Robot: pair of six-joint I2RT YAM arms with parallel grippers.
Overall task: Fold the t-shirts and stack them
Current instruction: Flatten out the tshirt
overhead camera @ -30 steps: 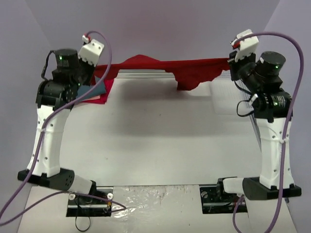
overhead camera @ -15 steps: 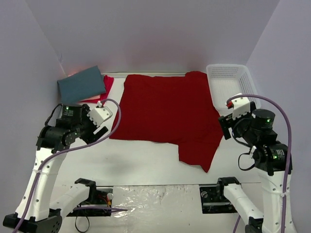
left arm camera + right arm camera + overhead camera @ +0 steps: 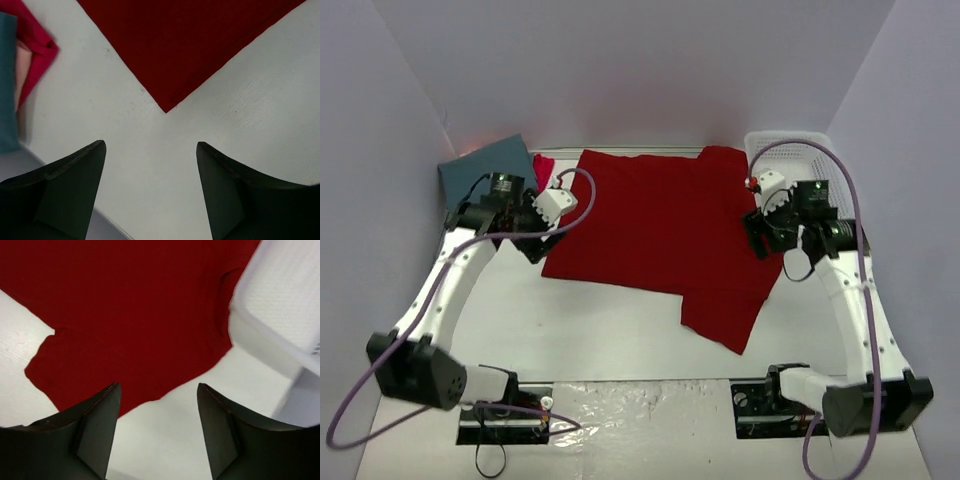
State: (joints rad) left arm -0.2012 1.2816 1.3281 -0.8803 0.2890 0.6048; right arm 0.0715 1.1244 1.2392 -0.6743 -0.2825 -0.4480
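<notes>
- The bench (image 3: 620, 340) carries everything.
- The deep red t-shirt (image 3: 660, 230) lies spread flat mid-bench towards the far edge, its long axis left to right and its sleeves at the right end.
- The basket (image 3: 785, 155) stands in the far right corner.
- The slate-teal t-shirt (image 3: 480, 172) lies folded in the far left corner, with the pinkish-red t-shirt (image 3: 542, 168) touching it.
- The left claw (image 3: 150, 145) has its jaws apart and empty, and the shirt's near-left corner lies just ahead.
- The right claw (image 3: 157, 387) has its jaws apart and empty, above the shirt's right edge.

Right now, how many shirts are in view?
3. Red shirt spread flat mid-table; teal shirt folded at the far-left corner; pink shirt peeking out beside the teal one, partly covered. Others could be hidden beneath.
</notes>
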